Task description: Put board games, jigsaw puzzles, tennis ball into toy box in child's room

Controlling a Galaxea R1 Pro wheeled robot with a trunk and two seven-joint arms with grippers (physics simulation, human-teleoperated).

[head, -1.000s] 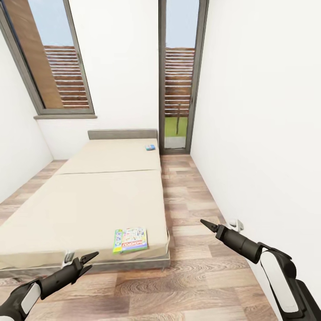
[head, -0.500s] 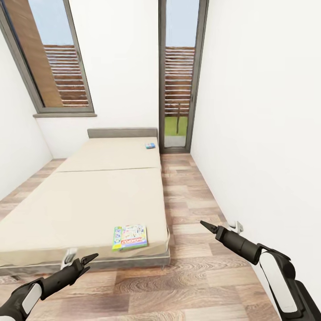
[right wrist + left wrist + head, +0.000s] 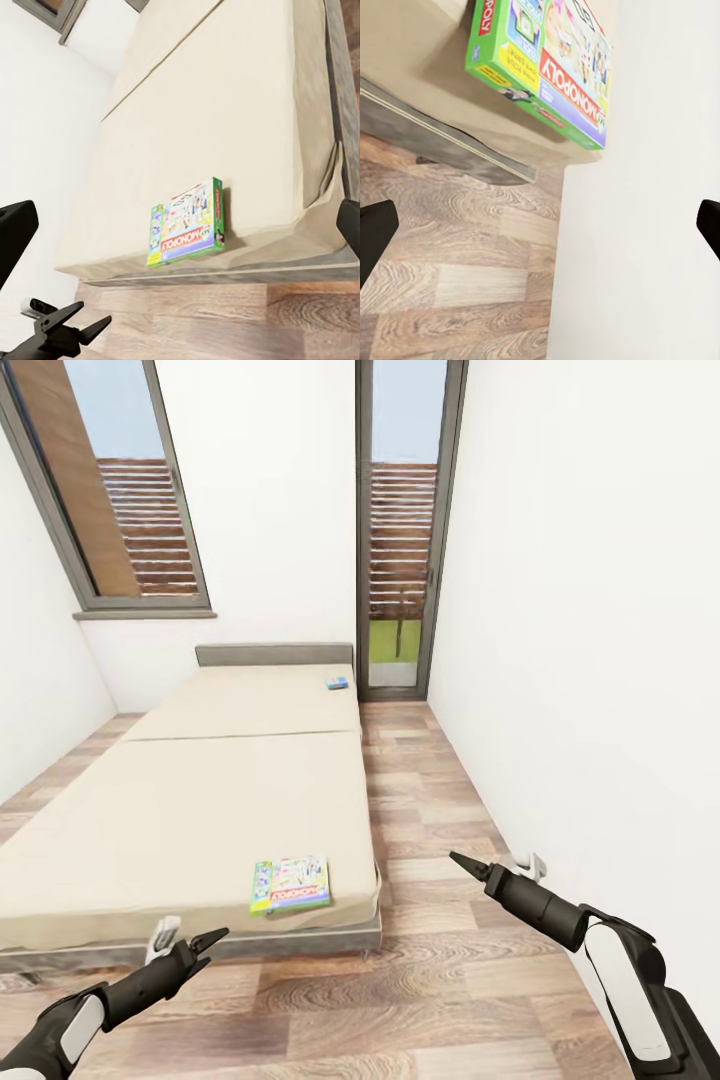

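1. A long bed (image 3: 200, 810) with a tan cover runs from the near left of the room toward the far wall, where a grey headboard (image 3: 274, 655) stands under a tall window (image 3: 120, 500).
2. A Monopoly board game (image 3: 291, 885) lies flat on the bed's near right corner, close to the foot edge. The left wrist view shows its green side and colourful lid (image 3: 547, 64) just above the bed frame, and the right wrist view shows it (image 3: 187, 225) near the mattress corner.
3. A second, small blue board game (image 3: 337, 683) lies at the far right of the bed, just short of the headboard; its print is too small to read.
4. The left gripper (image 3: 205, 944) hangs low at the near left, over the wood floor (image 3: 420, 980) just short of the bed's foot. Its two dark fingers are spread apart and hold nothing. It also appears in the right wrist view (image 3: 71, 324), spread the same way.
5. The right gripper (image 3: 462, 863) reaches forward at the near right, over the floor beside the white wall (image 3: 590, 660). In the head view it tapers to one dark tip, but its wrist view shows the fingers at opposite edges, so it is spread and empty.
6. A glass door (image 3: 400, 530) stands in the far wall, right of the bed, with a slatted fence and grass behind it.
7. A small white wrist camera sits on the right arm, just behind the right gripper.
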